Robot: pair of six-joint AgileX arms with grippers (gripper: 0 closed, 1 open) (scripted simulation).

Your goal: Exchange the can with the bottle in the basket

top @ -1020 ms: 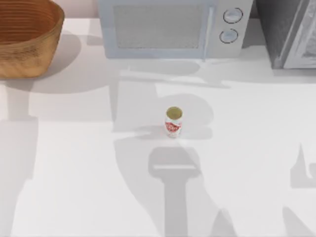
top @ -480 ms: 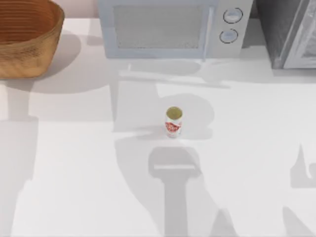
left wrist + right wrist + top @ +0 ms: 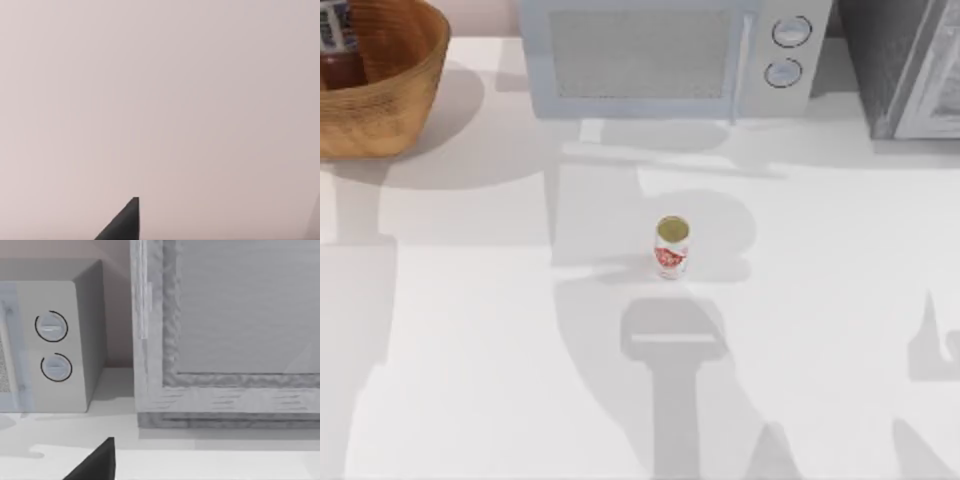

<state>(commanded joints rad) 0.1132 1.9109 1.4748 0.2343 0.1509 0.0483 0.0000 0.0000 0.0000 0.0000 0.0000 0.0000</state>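
Observation:
The small white can, with red markings and a dull gold top, stands upright near the middle of the table. The orange-brown wicker basket sits at the far left corner. Over its inside, the dark reddish-brown bottle with a white-and-blue label shows at the picture's edge, and its upper end is cut off. I cannot tell whether it rests in the basket or is held. A dark tip of my left gripper shows against a plain pinkish wall. A dark tip of my right gripper shows near the far right appliances.
A pale microwave with two round knobs stands along the back edge. A grey cabinet-like appliance sits at the back right, with its textured front close before the right wrist camera. Arm shadows fall across the white tabletop.
The bottle has come into sight over the basket's inside at the far left; earlier the basket showed only its ribbed walls. The can has not moved.

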